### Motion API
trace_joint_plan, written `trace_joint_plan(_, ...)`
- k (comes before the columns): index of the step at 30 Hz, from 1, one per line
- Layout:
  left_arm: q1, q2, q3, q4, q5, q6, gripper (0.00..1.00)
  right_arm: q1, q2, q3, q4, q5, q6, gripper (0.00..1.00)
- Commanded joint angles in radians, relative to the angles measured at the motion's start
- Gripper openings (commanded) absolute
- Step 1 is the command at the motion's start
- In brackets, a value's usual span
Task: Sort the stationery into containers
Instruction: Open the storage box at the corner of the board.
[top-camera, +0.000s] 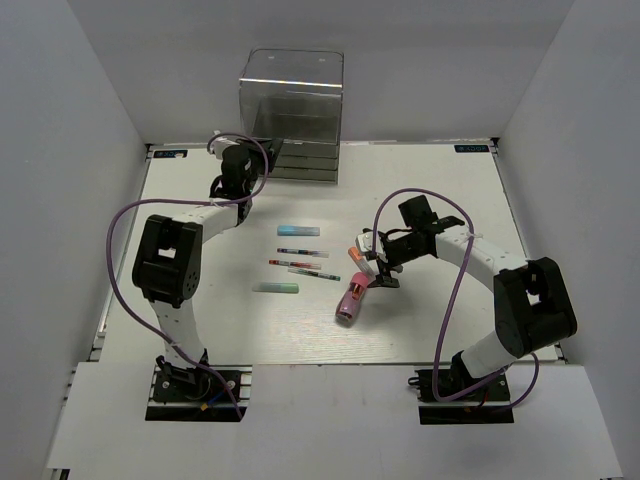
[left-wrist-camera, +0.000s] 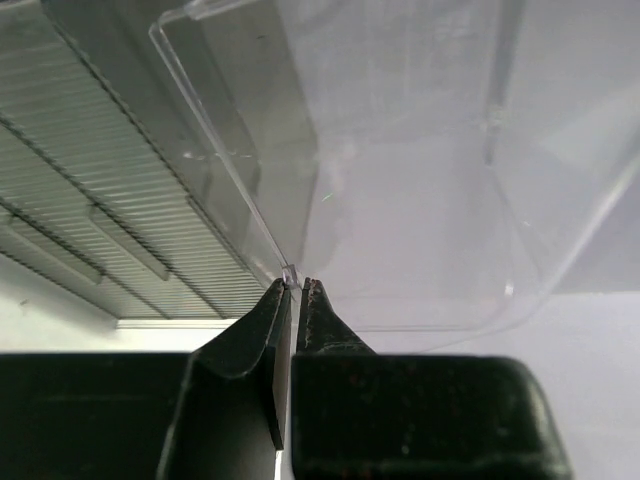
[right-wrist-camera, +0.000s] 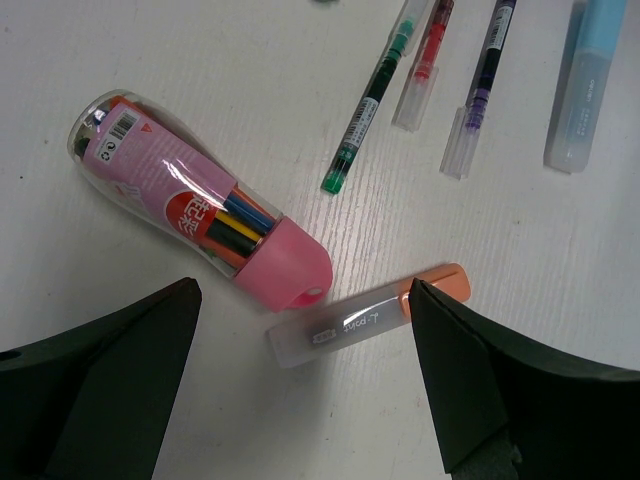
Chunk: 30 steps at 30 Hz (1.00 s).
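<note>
Looking down, you see your right hand (right-wrist-camera: 303, 296) spread wide over the glossy pink tube (right-wrist-camera: 165, 185) and frosted orange marker (right-wrist-camera: 365, 315) on the white bench (right-wrist-camera: 220, 50); your left hand (left-wrist-camera: 297, 285) pinches the clear ribbed container (left-wrist-camera: 400, 200) by its thin edge.

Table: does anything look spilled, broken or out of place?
Nothing looks spilled or broken. The pink tube lies on its side near the right claw, cap on; the pens lie loose, slightly askew.

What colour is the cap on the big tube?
The cap is pink; right wrist view.
</note>
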Motion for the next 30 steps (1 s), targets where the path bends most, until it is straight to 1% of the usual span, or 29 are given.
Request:
trace_joint_plan(1,-0.011,-0.101,0.011,0.169,0.036,0.017,0.0,0.006,-0.03,0.005,-0.004,-0.033,-0.013,0.9)
trace_joint_plan(4,-0.011,-0.091,-0.014,0.24,0.036,-0.006,0.0,0.006,-0.027,0.004,-0.002,-0.033,-0.015,0.9)
trace_joint_plan(7,-0.011,-0.081,-0.043,0.348,0.017,-0.015,0.0,0.006,-0.028,0.002,-0.007,-0.033,-0.019,0.9)
trace_joint_plan(13,-0.011,-0.04,-0.054,0.438,0.017,-0.044,0.0,0.007,-0.028,0.008,-0.022,-0.038,-0.039,0.9)
trace_joint_plan(20,-0.011,-0.008,-0.045,0.554,0.017,-0.053,0.0,0.012,-0.03,0.025,-0.057,-0.053,-0.1,0.9)
trace_joint_plan(23,-0.011,0.005,-0.045,0.573,0.017,-0.062,0.0,0.016,-0.027,0.028,-0.091,-0.061,-0.149,0.9)
trace_joint_plan(25,-0.011,0.017,-0.045,0.599,0.017,-0.072,0.0,0.024,-0.021,0.043,-0.143,-0.064,-0.229,0.9)
trace_joint_plan(26,-0.011,0.026,-0.045,0.599,0.017,-0.072,0.0,0.026,-0.014,0.044,-0.155,-0.067,-0.296,0.9)
trace_joint_plan(28,-0.011,0.026,-0.045,0.608,0.017,-0.072,0.0,0.036,-0.007,0.054,-0.189,-0.067,-0.326,0.9)
trace_joint_plan(30,-0.011,0.026,-0.045,0.608,0.017,-0.081,0.0,0.039,-0.004,0.066,-0.214,-0.061,-0.405,0.9)
